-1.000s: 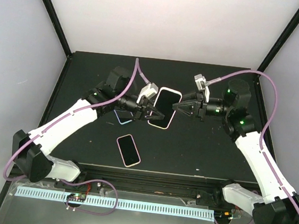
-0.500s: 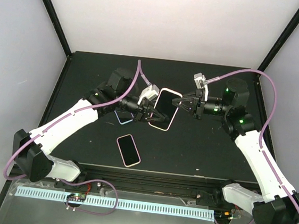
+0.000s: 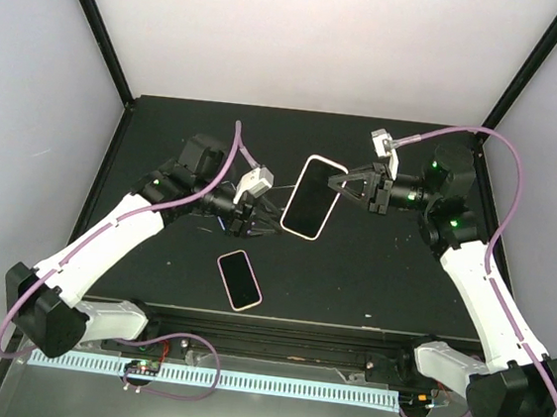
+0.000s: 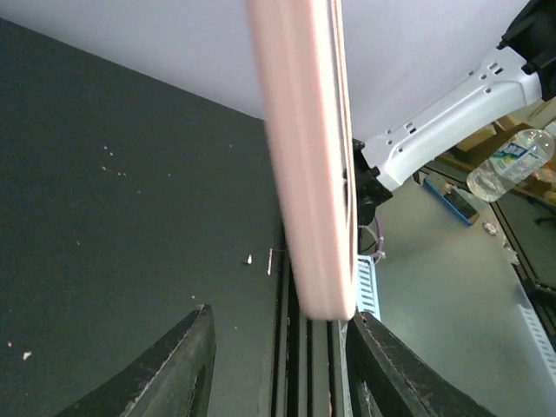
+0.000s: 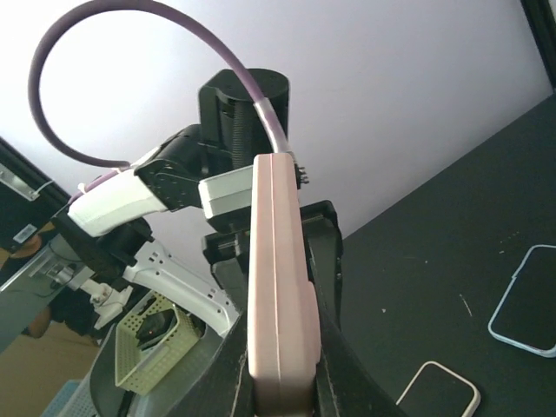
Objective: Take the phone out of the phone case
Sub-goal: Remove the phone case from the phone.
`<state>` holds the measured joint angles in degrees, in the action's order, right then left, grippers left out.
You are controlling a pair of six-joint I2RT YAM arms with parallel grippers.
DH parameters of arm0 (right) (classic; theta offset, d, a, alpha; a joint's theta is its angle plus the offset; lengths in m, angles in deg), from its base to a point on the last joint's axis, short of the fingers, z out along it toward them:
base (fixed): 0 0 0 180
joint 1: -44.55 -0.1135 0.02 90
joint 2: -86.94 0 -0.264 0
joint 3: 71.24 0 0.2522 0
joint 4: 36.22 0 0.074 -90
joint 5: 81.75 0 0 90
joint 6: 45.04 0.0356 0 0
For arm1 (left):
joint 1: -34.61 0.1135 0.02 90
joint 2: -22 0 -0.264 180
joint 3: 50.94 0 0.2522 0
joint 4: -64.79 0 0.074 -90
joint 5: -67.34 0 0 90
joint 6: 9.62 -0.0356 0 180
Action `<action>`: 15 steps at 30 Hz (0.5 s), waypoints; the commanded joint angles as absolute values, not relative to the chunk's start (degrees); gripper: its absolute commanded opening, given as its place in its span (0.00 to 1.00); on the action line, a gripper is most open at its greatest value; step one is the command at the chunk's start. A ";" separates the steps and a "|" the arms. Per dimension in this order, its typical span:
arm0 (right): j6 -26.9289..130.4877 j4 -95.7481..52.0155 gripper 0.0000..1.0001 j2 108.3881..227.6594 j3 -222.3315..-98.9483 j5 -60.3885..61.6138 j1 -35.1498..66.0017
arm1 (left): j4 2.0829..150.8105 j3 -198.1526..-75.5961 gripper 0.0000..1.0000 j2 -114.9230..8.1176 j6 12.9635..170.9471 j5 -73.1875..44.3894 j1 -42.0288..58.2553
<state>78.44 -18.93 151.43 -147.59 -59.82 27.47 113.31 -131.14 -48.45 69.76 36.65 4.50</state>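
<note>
Two arms reach in over your black table [image 3: 382, 269], the left arm [image 3: 117, 231] from 8 o'clock and the right arm [image 3: 480, 280] from 4 o'clock, meeting near the middle.

Between them you have the phone [image 3: 309, 200], dark screen up to the overhead camera, long axis running 1 to 7 o'clock. It sits inside its pink case [image 5: 276, 278], the rim wrapped around every visible edge. Both wrist views show it raised off the table.

At 7 o'clock of it, flat on the table and well apart, lies a second pink-rimmed phone [image 3: 239, 279]. The right wrist camera also shows a light-blue-rimmed phone [image 5: 526, 300] lying flat.

Your right gripper [image 3: 336, 183] meets the cased phone at its 2 o'clock edge. Its fingers [image 5: 328, 330] are pressed in on either face of the case, pinching it and carrying it alone.

Your left gripper [image 3: 260, 223] sits at 8 o'clock of the phone, near but apart. Its fingers [image 4: 187, 365] are spread, and the case's end hangs over the gap between them, touching neither.
</note>
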 commanded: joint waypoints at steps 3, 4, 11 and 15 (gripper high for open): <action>82.31 -24.71 0.01 150.19 -147.26 -64.30 27.67 | 113.17 -129.91 0.39 -46.51 68.85 39.42 6.44; 82.58 -25.19 0.01 150.09 -147.09 -64.40 27.70 | 112.75 -129.92 0.38 -46.59 69.39 39.99 6.69; 81.22 -24.17 0.01 149.54 -146.79 -63.64 27.68 | 110.94 -129.54 0.44 -46.65 70.24 48.13 7.06; 80.67 -23.61 0.01 149.61 -146.65 -62.99 27.74 | 109.45 -129.32 0.46 -46.32 71.16 50.43 7.07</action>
<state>81.08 -21.66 151.21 -146.72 -62.77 27.56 112.33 -129.39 -47.67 70.55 44.63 6.76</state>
